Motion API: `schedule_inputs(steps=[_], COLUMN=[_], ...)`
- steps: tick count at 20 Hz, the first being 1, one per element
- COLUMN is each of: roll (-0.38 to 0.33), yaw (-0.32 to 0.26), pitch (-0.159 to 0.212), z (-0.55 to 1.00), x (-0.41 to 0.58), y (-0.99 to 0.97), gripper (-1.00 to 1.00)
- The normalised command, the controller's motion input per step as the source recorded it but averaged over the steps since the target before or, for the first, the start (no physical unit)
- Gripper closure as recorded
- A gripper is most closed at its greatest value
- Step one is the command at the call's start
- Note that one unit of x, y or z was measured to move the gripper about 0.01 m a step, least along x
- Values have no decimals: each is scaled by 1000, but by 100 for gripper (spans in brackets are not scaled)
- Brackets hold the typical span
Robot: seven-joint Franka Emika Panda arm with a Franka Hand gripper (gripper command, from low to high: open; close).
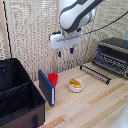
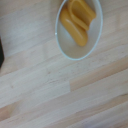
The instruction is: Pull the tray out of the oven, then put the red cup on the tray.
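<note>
— Where's your gripper [image 1: 65, 51] right now?

— It hangs in the air above the table [image 1: 95, 107], over the spot between the red cup [image 1: 53, 79] and the white bowl [image 1: 75, 85]. The fingers are apart with nothing between them, so your hand is open and holding nothing.

— And the cup?

— It stands upright on the table, just beside a blue panel [image 1: 46, 87] that leans by the black case [image 1: 17, 95] on the exterior view's left. The bowl sits near it, toward the exterior view's right, with yellow pieces inside.

— The oven?

— You'll see the oven [image 1: 114, 56] at the exterior view's right edge, its door [image 1: 96, 73] dropped down flat toward the table. The tray [image 1: 108, 62] shows as parallel bars in the mouth; I can't tell how far out it sits.

— What does your wrist camera give you?

— Only the bowl [image 2: 80, 27] with its yellow contents and bare wood [image 2: 55, 90]. The fingers don't show in it.
</note>
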Motion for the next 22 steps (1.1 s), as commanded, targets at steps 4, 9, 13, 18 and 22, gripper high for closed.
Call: schedule_inputs(steps=[4,9,13,18,22], roll=[-352,-325,-311,-297,-300], yaw=[56,101,141,193,192], pitch=[-42,-63,-65,-23,31], z=[0,-33,-76,-51,-48], x=[0,0,0,0,0], y=[-394,-329,-241,-166,-168], gripper=[-100,-100,-100,-100,-100])
